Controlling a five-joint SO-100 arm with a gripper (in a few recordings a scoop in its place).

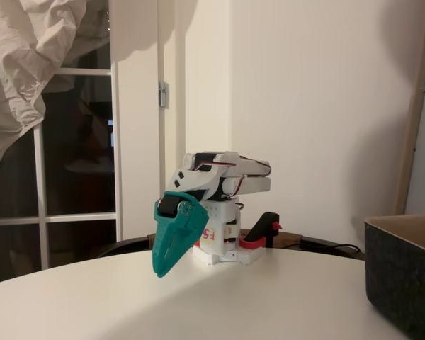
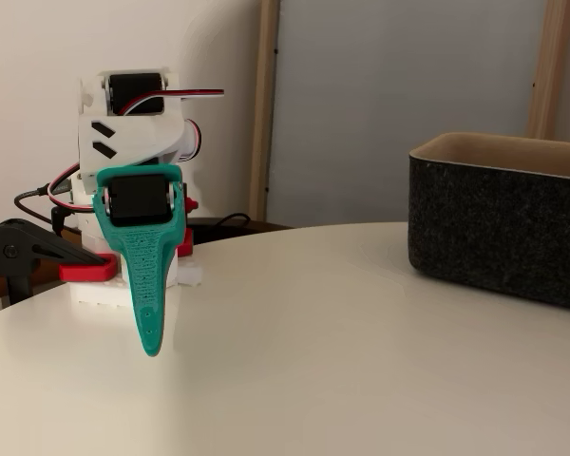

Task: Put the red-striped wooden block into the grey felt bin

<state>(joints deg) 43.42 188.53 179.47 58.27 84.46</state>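
A: Right, where was the grey felt bin (image 1: 404,273)?

B: Lower right corner of one fixed view, cut off by the frame edge, sitting on the white table (image 1: 269,304). In the other it (image 2: 499,223) filled the right side, mid-height, dark charcoal walls w/ a thick rim and a lighter tan inside. Nothing touching it on the side facing the cameras.

A: And the block?

B: Couldn't find it anywhere on the tabletop; the inside of the bin was mostly hidden by its walls, so can't say.

A: Gripper?

B: Teal gripper (image 1: 161,271), left of centre, tips pointing down and a bit left, hanging well above the table. In the other fixed view it (image 2: 151,348) was at lower left, pointing straight down, well apart from the bin. Fingers looked pressed together into one narrow wedge, no gap visible, nothing between them.

A: Rest of the arm?

B: White arm (image 1: 223,177) folded low over its base, approx centre frame; red-and-black clamp (image 2: 38,261) beside the base at the table edge. Window w/ white frame (image 1: 39,177) at left, crumpled pale sheet (image 1: 28,57) at upper left.
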